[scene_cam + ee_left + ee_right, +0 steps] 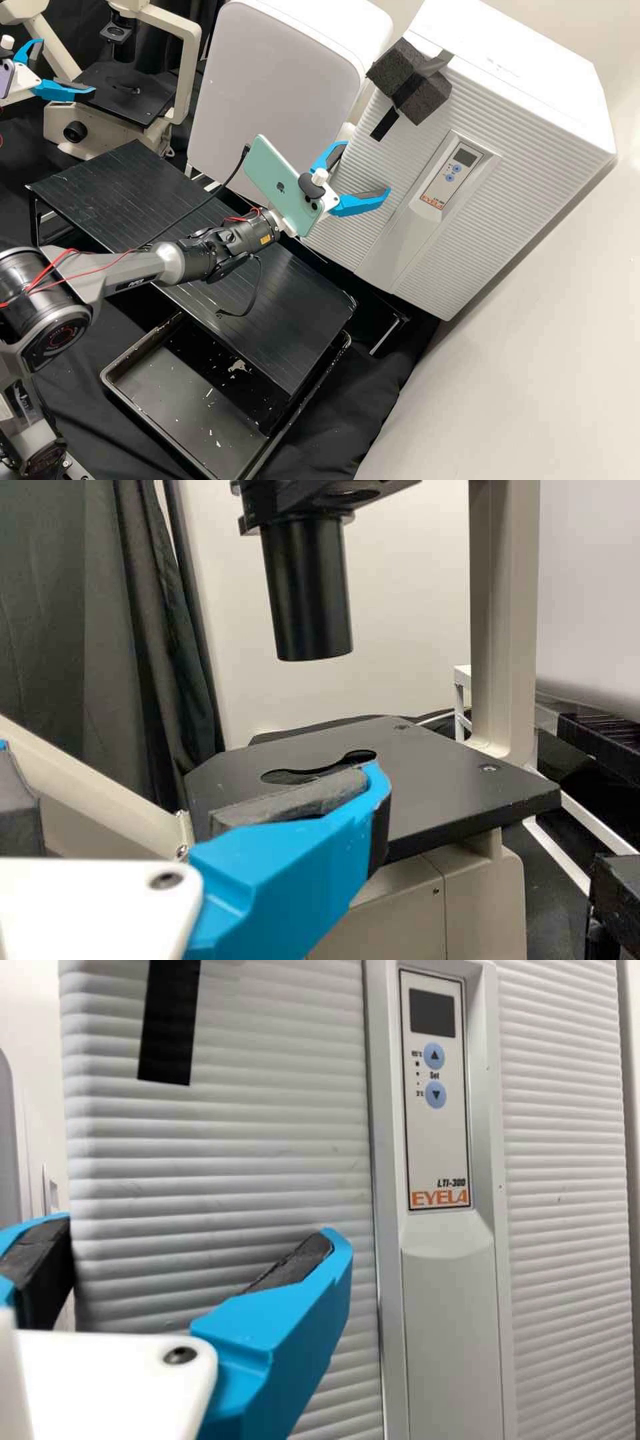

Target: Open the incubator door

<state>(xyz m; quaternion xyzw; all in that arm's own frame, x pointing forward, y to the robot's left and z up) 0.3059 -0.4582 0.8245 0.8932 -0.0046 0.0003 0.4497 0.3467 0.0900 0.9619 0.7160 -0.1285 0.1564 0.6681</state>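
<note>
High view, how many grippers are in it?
2. The left gripper is by the microscope, at the upper left; the right gripper is by the incubator door, near the middle. Both are open.

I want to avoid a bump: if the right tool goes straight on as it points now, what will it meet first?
The right tool would most likely meet the incubator's ribbed front first, near its side edge; the gap is hard to judge.
</note>
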